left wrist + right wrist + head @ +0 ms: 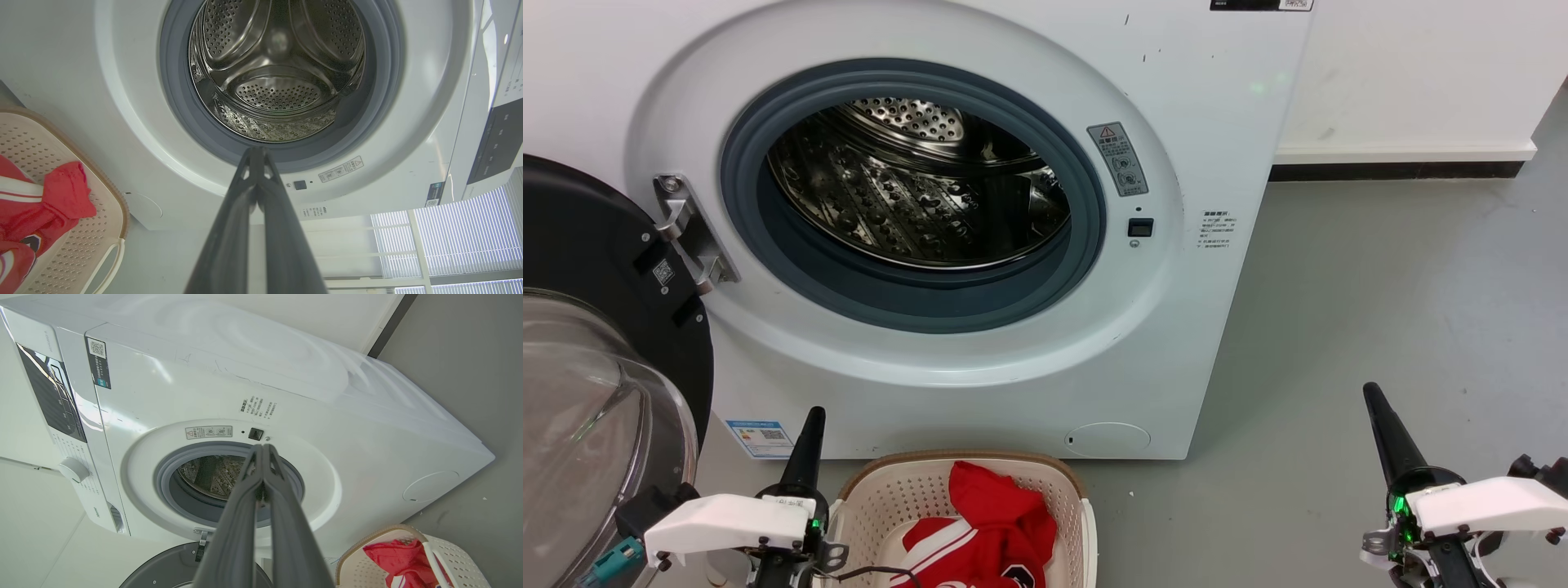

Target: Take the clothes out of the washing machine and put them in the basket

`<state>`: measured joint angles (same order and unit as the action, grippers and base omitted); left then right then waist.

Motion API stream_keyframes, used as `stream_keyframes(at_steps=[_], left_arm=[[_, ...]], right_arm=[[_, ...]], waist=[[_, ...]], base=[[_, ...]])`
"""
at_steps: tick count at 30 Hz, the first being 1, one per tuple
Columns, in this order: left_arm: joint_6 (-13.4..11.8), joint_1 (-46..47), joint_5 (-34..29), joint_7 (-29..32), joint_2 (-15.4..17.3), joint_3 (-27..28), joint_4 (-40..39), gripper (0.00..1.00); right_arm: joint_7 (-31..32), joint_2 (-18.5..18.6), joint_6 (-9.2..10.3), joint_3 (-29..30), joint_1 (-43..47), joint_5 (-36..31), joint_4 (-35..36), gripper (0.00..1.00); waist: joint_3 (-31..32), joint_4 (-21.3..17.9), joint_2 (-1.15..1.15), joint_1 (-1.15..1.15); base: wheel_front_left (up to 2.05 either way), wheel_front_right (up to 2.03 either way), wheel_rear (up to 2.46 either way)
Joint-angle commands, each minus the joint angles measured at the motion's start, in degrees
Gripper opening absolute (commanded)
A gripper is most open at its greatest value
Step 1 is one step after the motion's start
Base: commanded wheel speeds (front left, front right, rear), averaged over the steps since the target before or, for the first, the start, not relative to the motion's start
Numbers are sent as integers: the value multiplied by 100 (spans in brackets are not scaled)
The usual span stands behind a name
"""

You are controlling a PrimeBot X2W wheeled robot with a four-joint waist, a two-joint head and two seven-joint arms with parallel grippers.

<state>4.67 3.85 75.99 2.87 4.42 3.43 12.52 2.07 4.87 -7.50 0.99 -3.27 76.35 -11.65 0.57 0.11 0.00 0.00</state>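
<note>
The white washing machine (980, 49) stands before me with its door swung open to the left; its steel drum (915, 188) holds nothing that I can see. Red clothes (992, 527) with white stripes lie in the cream basket (882, 498) on the floor below the opening, also seen as clothes (36, 208) in the basket (102, 228) and clothes (402, 557) in the basket (457, 555). My left gripper (813, 416) is shut and holds nothing, just left of the basket. My right gripper (1372, 394) is shut and holds nothing, over the floor to the machine's right.
The open glass door (588, 392) with its black rim bulges out at the lower left, close to my left arm. Grey floor (1380, 286) stretches to the right of the machine, up to a white wall with a dark skirting (1396, 170).
</note>
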Motion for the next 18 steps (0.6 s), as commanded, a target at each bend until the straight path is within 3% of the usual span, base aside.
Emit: stream_keyframes(at_steps=[1, 18], left_arm=[[63, 118, 93, 27, -22, 29, -13, 0], [177, 190, 851, 201, -85, 179, 74, 0]], right_arm=[[13, 16, 1, 23, -104, 116, -4, 0], [136, -7, 1, 169, -209, 948, -110, 0]], waist=[[-2, 0, 0, 0], [-34, -5, 0, 0]], base=[[0, 0, 0], [0, 0, 0]])
